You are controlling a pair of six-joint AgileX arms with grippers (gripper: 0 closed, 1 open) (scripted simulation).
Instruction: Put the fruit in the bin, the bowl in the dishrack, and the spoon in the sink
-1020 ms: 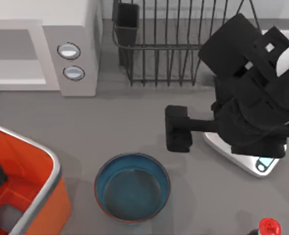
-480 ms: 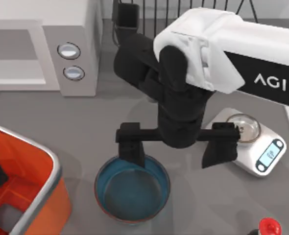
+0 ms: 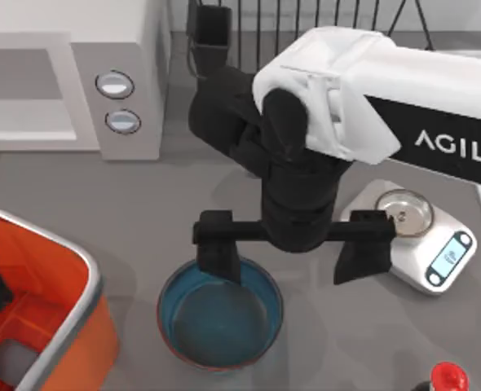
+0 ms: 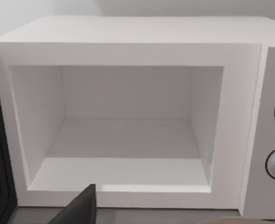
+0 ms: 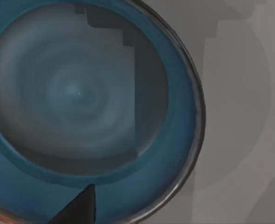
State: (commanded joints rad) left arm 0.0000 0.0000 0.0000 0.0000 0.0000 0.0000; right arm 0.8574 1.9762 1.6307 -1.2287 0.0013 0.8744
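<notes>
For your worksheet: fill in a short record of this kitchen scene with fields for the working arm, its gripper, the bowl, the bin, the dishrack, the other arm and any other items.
working arm: right, reaching in from the table's right side
right gripper: open, one finger over the bowl's far rim, the other outside the bowl toward the scale
bowl: upright on the table, nothing in it
bin: at the table's left edge
dishrack: at the back, partly behind the arm
left arm: its wrist view faces the open microwave
other items: scale, red-capped bottle
</notes>
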